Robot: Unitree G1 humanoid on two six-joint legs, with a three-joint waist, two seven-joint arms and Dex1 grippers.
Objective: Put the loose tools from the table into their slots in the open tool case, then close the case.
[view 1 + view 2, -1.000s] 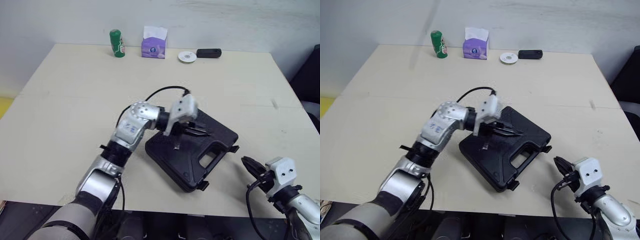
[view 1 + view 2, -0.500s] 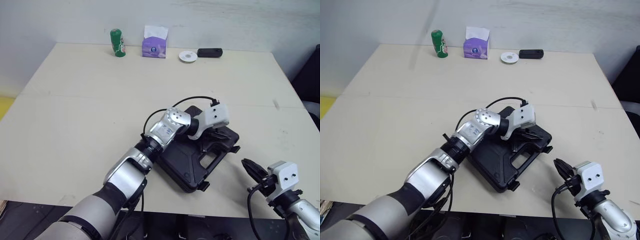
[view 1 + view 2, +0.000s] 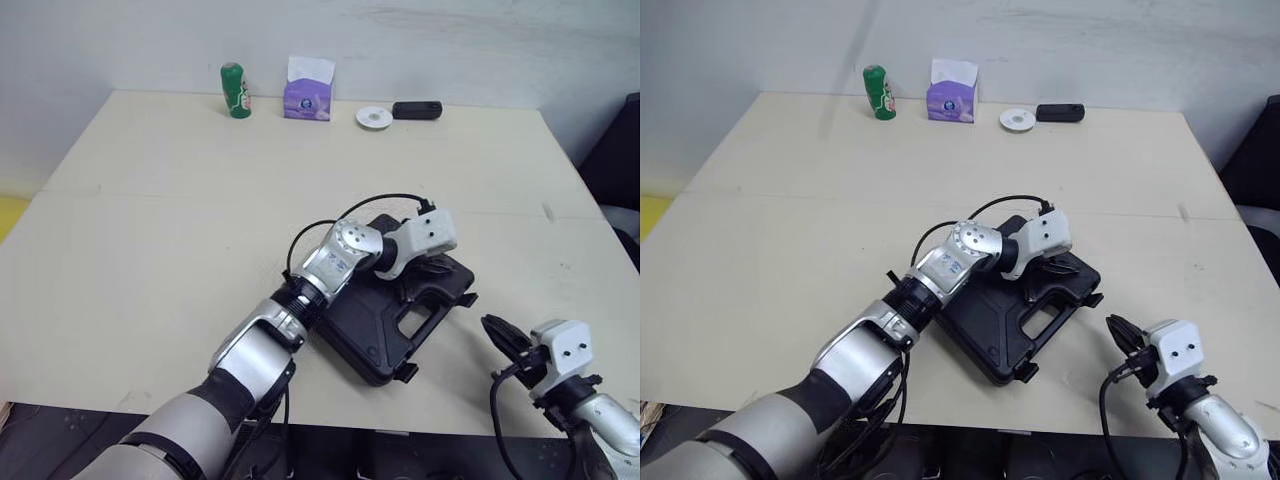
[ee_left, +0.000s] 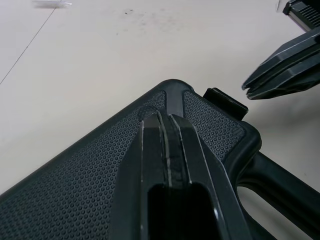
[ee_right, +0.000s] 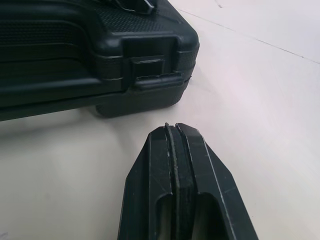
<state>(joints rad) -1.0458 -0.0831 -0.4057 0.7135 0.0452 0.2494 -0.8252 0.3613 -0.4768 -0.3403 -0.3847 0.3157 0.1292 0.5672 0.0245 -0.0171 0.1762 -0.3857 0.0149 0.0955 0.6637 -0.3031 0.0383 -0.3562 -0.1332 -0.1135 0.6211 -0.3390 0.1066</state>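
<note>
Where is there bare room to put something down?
The left half of the table, green can to near edge, is bare; so is the strip between tissue box and case.

The closed tool case (image 3: 360, 330) hides its contents; the far white disc (image 3: 374, 117) is too small to identify.
</note>
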